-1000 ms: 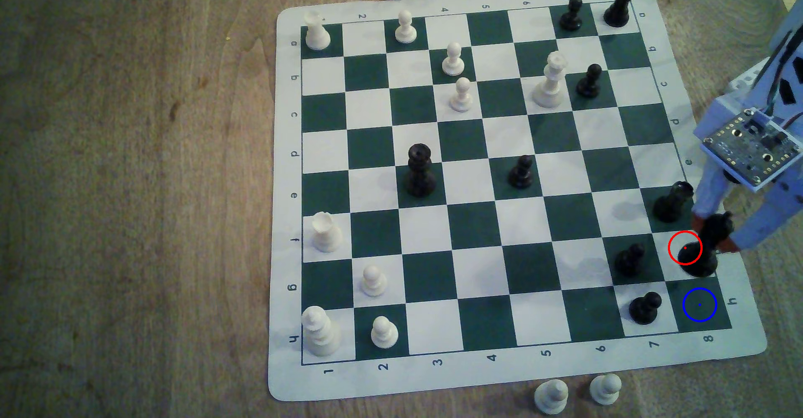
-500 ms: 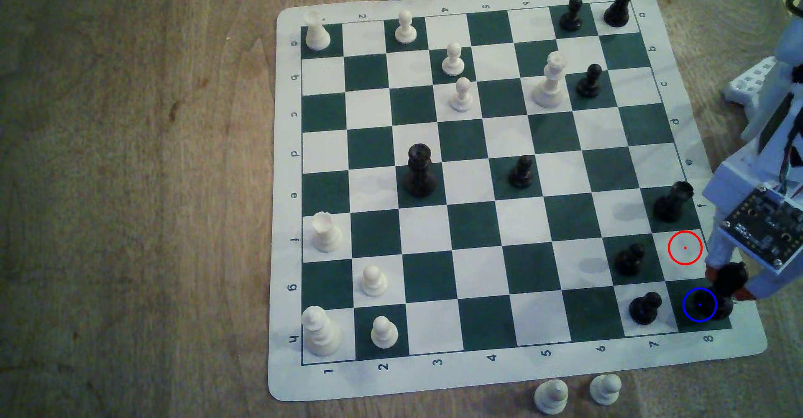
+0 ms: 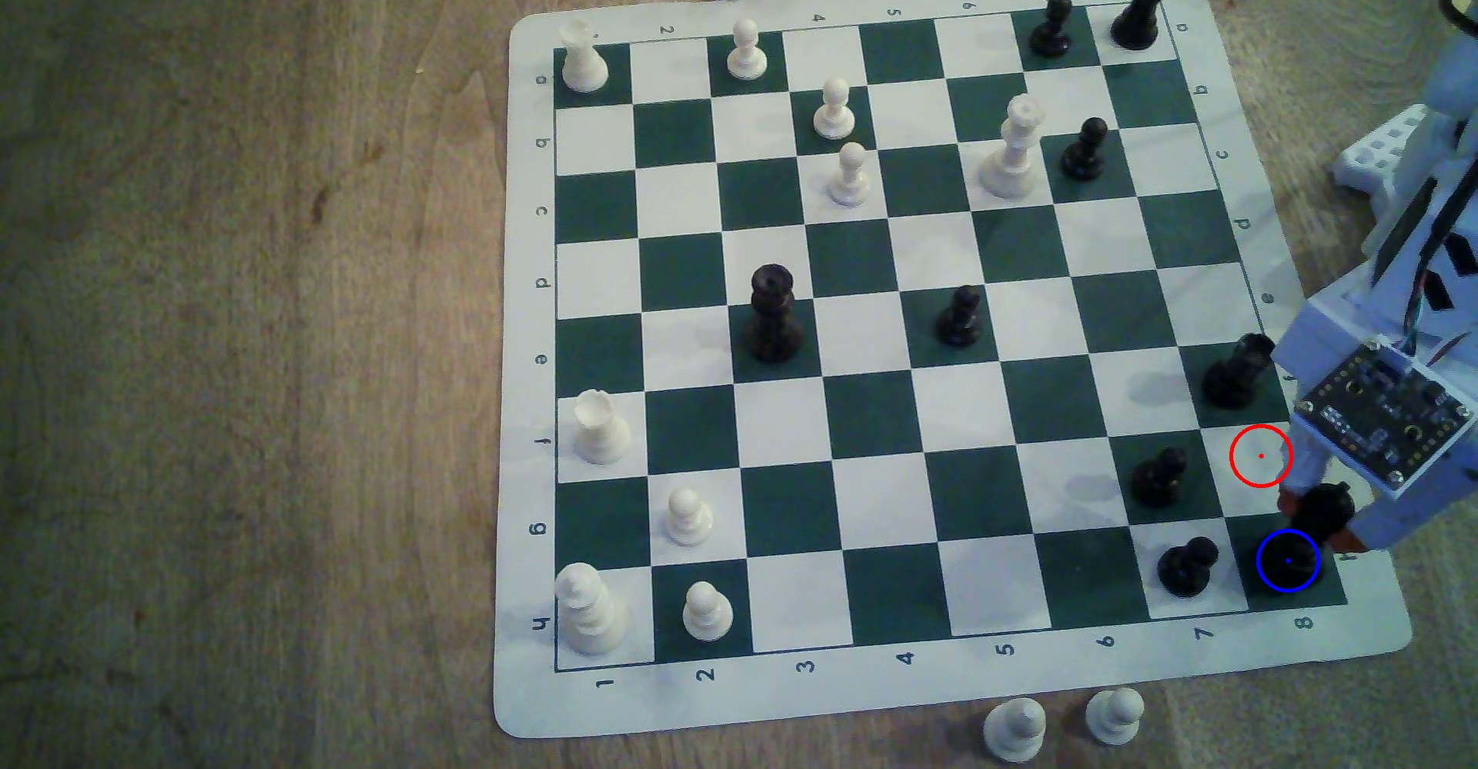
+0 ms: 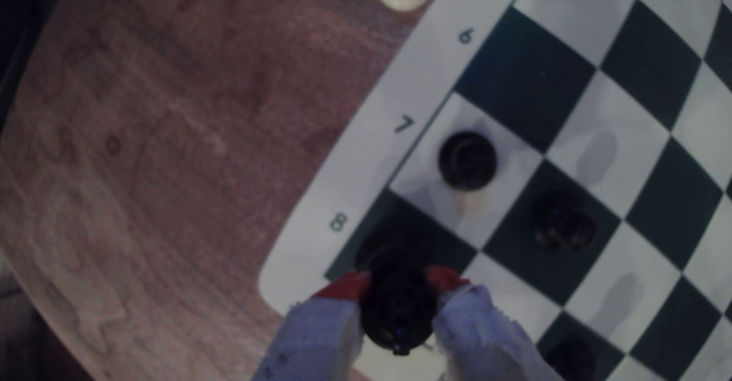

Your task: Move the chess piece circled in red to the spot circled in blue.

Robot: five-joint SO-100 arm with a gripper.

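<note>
A green and white chess board [image 3: 880,705] lies on a brown wooden surface [image 3: 240,337]. Two white pawns [image 3: 1014,727] stand on the wood just beside the board. A black pawn [image 3: 1188,567] stands on a white square.

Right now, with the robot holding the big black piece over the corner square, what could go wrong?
The gripper is clamped on the tall black piece, whose base sits at the blue-circled square. Two risks:
1. It looks tilted, so letting go unevenly might topple it.
2. The black pawn stands on the next square; a falling piece or an opening finger could knock it.
</note>
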